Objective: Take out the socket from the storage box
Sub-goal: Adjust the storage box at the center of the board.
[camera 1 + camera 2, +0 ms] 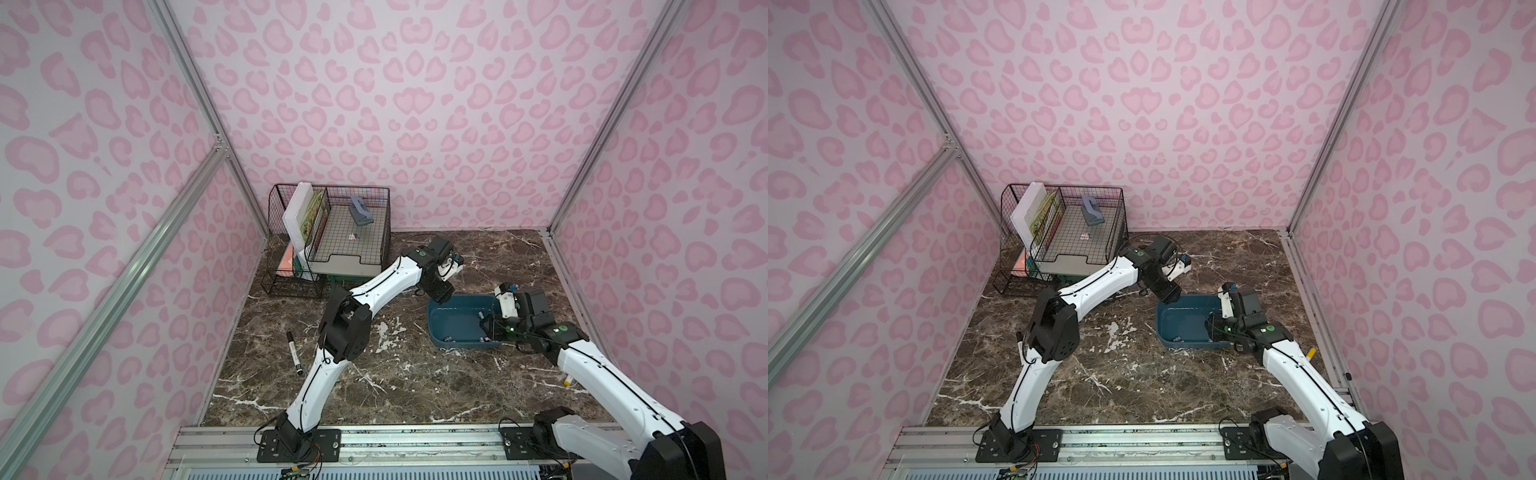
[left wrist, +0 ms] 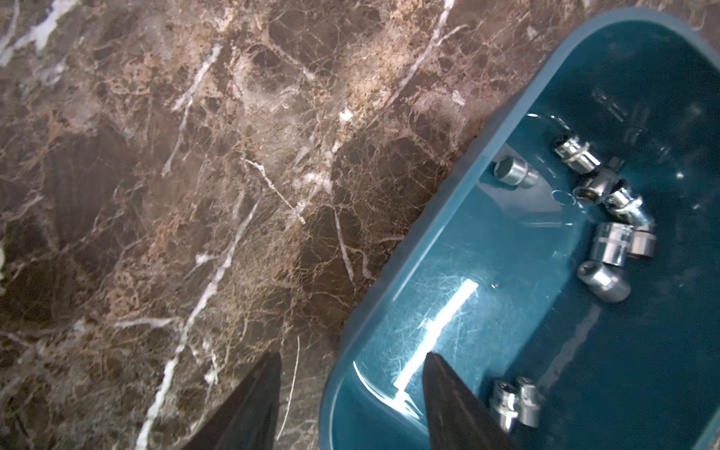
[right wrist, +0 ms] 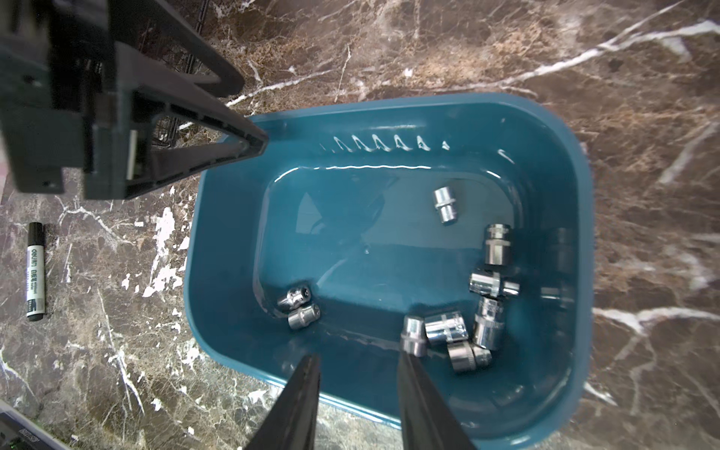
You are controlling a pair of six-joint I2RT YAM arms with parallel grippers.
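**Finding 1: the task's thing.** The sockets (image 3: pixel 489 323), roughly nine chrome pieces, all lie loose on the floor of the storage box (image 3: pixel 350 253). None is out yet. Most are heaped, touching one another, in the corner nearest the right arm. Two more lie together against the wall on the robot's side, and a lone socket (image 3: pixel 446 204) lies farther in. They rest on their sides or tilted, so a nudge would probably roll them.

**Finding 2: the box.** It sits flat on the marble table (image 1: pixel 415 374), on the right arm's side. It is well apart from the wire rack (image 1: pixel 328 232) in the far left corner and from the marker (image 1: pixel 295 353).

**Finding 3: right gripper (image 3: pixel 357 357).** It hangs over the box's wall on the robot's side. Its fingers are moderately apart with nothing between them, and one fingertip is just beside the nearest socket of the heap. In my judgement it is lined up for the pick, and the modest gap suits so small a part.

**Finding 4: left gripper (image 2: pixel 352 356).** Its fingers are apart and empty, straddling the rim at the box's far left corner. One finger is over the table and the other over the box floor. Whether either touches the rim cannot be told. This placement likely serves to steady the box, since a light tub on smooth marble could slide when the heap is pushed.
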